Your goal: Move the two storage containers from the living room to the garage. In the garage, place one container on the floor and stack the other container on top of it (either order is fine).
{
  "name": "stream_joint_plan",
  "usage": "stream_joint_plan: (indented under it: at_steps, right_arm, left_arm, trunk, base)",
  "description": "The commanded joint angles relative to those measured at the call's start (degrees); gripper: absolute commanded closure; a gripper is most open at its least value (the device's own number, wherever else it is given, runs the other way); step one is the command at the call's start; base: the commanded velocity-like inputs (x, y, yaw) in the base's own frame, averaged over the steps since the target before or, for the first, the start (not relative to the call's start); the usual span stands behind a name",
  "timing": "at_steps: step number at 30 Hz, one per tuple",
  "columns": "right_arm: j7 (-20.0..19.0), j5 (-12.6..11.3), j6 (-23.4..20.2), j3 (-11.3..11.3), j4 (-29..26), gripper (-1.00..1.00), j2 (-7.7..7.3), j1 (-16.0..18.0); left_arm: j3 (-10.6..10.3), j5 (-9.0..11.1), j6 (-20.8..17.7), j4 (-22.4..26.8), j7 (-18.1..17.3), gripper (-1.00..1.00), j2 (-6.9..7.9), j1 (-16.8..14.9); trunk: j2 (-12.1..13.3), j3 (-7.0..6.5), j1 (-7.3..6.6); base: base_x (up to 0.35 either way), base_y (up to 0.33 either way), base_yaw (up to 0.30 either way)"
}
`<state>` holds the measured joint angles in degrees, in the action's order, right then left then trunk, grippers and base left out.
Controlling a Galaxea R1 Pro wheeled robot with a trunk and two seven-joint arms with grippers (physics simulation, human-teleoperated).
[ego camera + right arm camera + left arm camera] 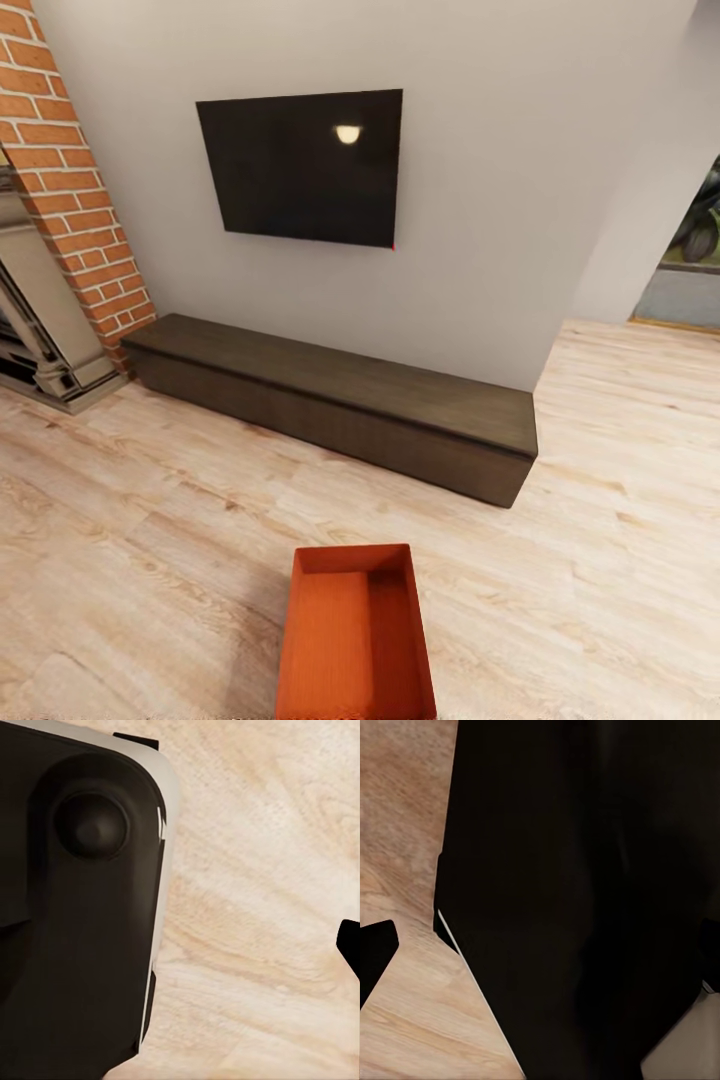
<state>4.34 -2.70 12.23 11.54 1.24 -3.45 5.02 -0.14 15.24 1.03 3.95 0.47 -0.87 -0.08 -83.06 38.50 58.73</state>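
Your storage container (355, 635) sits on the plank floor (150, 560) before the dark bench (340, 400), long axis pointing toward it. You cannot tell either claw's state.

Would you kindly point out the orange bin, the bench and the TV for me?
bin (338, 640): head view, on its inner bottom.
bench (340, 380): head view, on its top surface.
TV (300, 165): head view, on the middle of its screen.

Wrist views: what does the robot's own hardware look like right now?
In the left wrist view, a large matte black body with a thin pale edge line, and a black piece at the frame edge. In the right wrist view, a black housing with rounded corners, light grey trim and a round black knob. No cables or markings are visible.
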Motion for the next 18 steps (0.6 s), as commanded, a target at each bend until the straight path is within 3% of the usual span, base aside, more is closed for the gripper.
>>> stream_joint_plan:
  at_steps: [1, 18]
  right_arm:
    - [0.15, -0.25, 0.29, 0.48, 0.15, -1.0, 0.02, 0.06]
    - [-0.08, 0.13, 0.35, 0.5, 0.38, -1.0, 0.02, 0.06]
  left_arm:
    - [-0.04, 0.28, 0.11, 0.01, 0.05, -1.0, -0.01, -0.01]
    - [-0.04, 0.3, 0.11, 0.01, 0.03, -1.0, -0.01, -0.01]
  trunk:
    - [-0.02, 0.14, 0.0]
    - [-0.02, 1.72, 0.0]
  base:
    - [0.0, 0.0, 0.0]
    - [0.0, 0.0, 0.0]
